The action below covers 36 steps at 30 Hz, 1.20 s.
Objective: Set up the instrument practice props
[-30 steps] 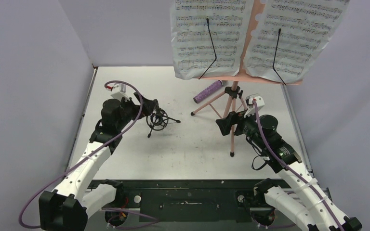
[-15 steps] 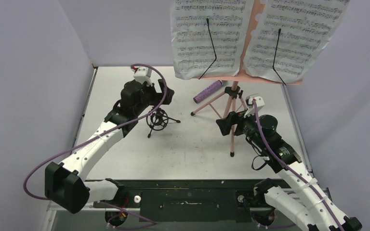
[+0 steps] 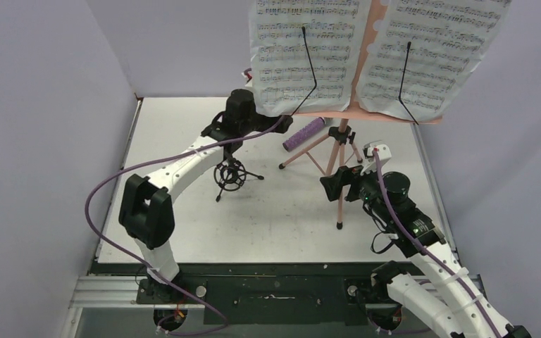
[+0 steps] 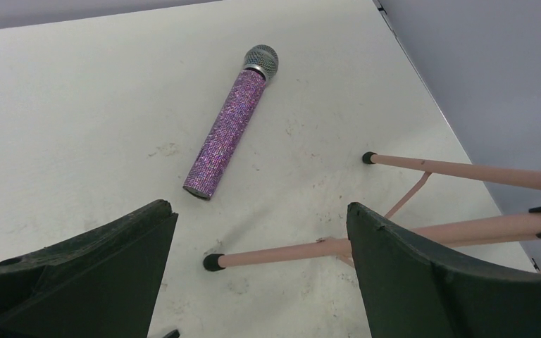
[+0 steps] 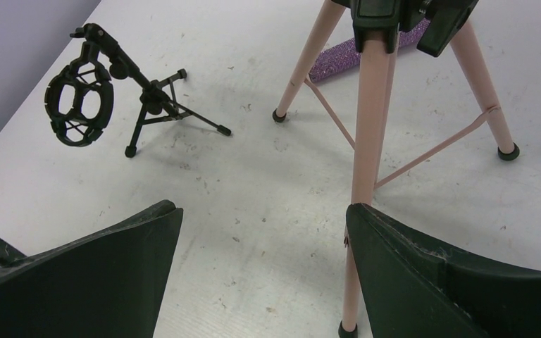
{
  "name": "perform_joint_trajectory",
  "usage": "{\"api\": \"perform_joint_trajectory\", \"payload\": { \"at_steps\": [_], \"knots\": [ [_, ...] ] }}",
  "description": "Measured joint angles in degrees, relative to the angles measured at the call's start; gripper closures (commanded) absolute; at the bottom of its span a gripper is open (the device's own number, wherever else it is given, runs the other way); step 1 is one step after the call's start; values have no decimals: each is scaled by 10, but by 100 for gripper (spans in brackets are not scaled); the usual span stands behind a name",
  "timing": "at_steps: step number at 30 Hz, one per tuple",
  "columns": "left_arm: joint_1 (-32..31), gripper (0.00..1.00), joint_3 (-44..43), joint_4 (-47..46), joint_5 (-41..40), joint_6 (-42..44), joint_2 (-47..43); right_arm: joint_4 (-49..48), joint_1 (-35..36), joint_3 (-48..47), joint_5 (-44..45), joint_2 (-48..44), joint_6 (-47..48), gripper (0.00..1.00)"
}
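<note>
Step in hand: by my judgement, picking up the glittery purple microphone with grey head (image 4: 229, 134) so it can go into the small black tripod mic stand (image 3: 230, 174).
Microphone: lies flat on the white table (image 4: 77, 105), towards the far side. Its butt end is near one foot of the pink perforated music stand with tripod legs (image 3: 338, 151).
Left gripper (image 4: 257, 211): fingers wide apart, nothing between them. It hovers short of the butt end.
Approach: move further along the barrel, then come down with one finger on each side. Grip mid-barrel, not the grey head.
Hazard: the pink legs lie close on the right, and a nudge could shake the white sheet-music pages (image 3: 303, 53) above.
Mic stand: upright with its ring clip empty, near and left of the microphone, well apart from it.
Right gripper (image 5: 260, 211): fingers apart and empty, beside the music stand's near leg. I cannot tell whether they touch it.
</note>
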State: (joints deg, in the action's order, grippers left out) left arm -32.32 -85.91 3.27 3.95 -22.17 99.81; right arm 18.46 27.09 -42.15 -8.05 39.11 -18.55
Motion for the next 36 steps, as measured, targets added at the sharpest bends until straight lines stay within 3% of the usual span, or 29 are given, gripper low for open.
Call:
{"api": "perform_joint_trajectory", "payload": {
  "at_steps": [14, 23, 31, 36],
  "knots": [
    [-18, 10, -199, 79, 16, -1, 244, 27, 0, 0, 6, -34, 15, 10],
    [-26, 13, -283, 132, -32, 14, 366, 31, 0, 0, 5, -44, 23, 10],
    [-33, 35, -296, 143, -52, 37, 407, 32, 0, 0, 5, -44, 25, 10],
    [-35, 43, -296, 141, -52, 48, 407, 33, 0, 0, 5, -44, 27, 10]
  ]
}}
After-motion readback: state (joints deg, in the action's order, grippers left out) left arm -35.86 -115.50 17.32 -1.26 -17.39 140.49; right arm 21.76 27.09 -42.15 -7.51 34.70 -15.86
